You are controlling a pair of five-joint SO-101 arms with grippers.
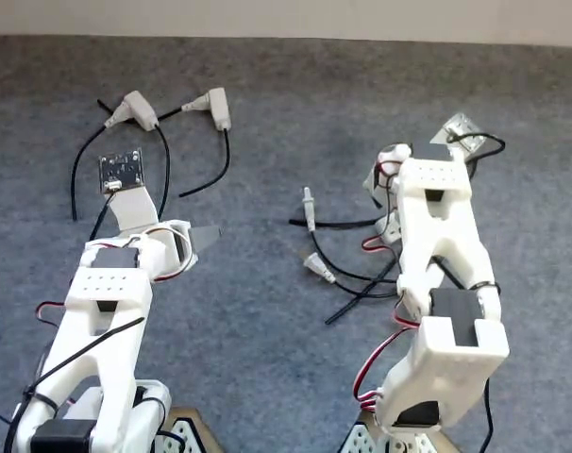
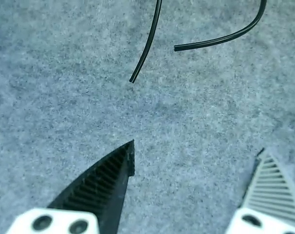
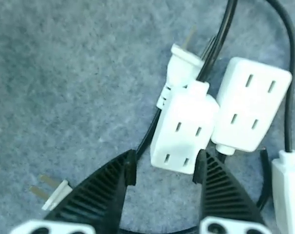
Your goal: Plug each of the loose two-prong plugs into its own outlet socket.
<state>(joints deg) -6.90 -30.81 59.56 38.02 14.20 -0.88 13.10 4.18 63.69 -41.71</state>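
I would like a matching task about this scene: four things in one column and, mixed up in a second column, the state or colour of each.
Column one:
1. left gripper
2. right gripper
3. loose plug
4. cable end

Column two:
a. open at a white outlet block
b. black
c. open over bare carpet
d. white, prongs bare

Pairs: 1-c, 2-a, 3-d, 4-b.
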